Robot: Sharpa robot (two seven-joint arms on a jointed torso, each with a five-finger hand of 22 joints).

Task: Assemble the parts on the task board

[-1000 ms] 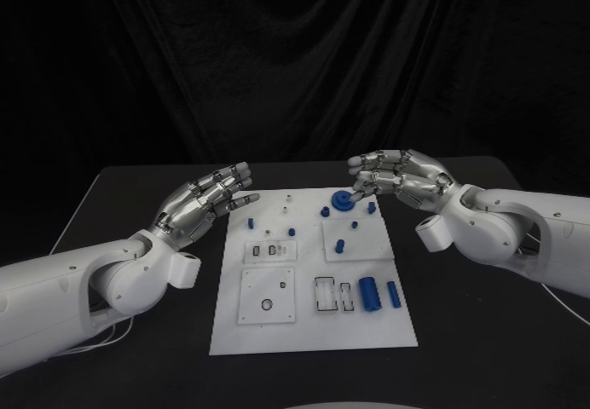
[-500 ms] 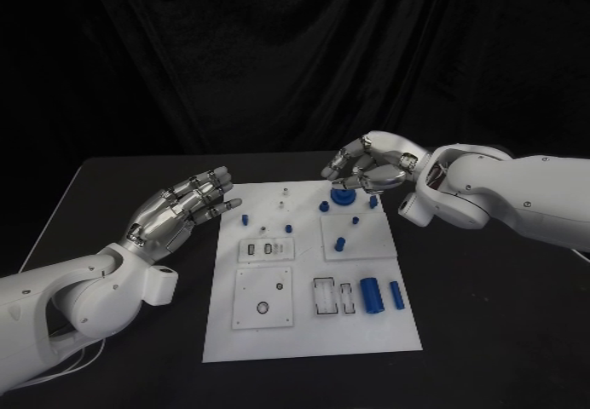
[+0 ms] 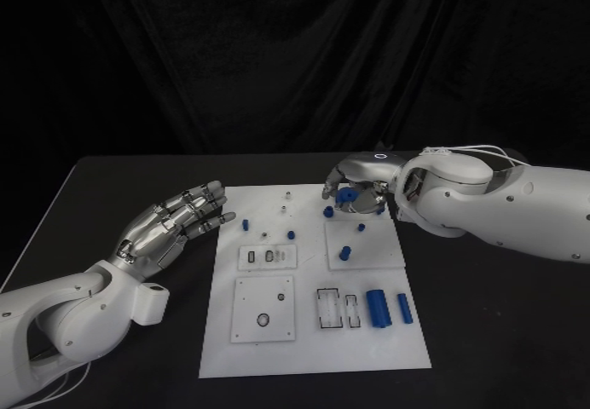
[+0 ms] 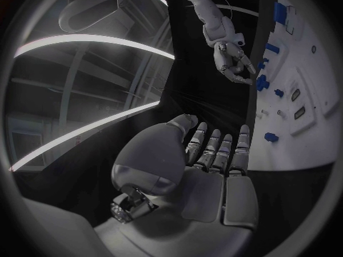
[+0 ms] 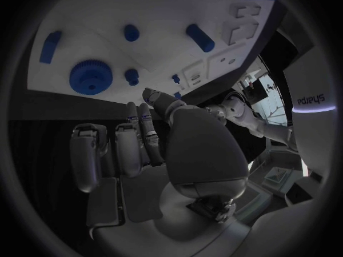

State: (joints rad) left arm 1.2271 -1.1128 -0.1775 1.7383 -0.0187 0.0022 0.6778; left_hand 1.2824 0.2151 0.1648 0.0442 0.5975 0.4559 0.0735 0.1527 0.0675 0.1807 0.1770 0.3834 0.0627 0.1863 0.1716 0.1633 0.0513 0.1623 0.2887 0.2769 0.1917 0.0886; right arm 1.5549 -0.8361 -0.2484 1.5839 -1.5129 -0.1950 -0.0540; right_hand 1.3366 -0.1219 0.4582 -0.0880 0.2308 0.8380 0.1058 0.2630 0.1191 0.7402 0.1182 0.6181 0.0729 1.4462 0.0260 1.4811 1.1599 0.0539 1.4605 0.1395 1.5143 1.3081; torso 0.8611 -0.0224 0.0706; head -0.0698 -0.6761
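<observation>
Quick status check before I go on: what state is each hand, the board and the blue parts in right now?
Left hand: open, fingers spread, hovering beside the board's edge, holding nothing.
Right hand: curled above the blue gear; contact unclear.
Blue gear: lying flat on the board's far end.
Task board: flat on the table.
Two blue cylinders: lying side by side at the near end.
Small blue pegs: standing upright.
</observation>
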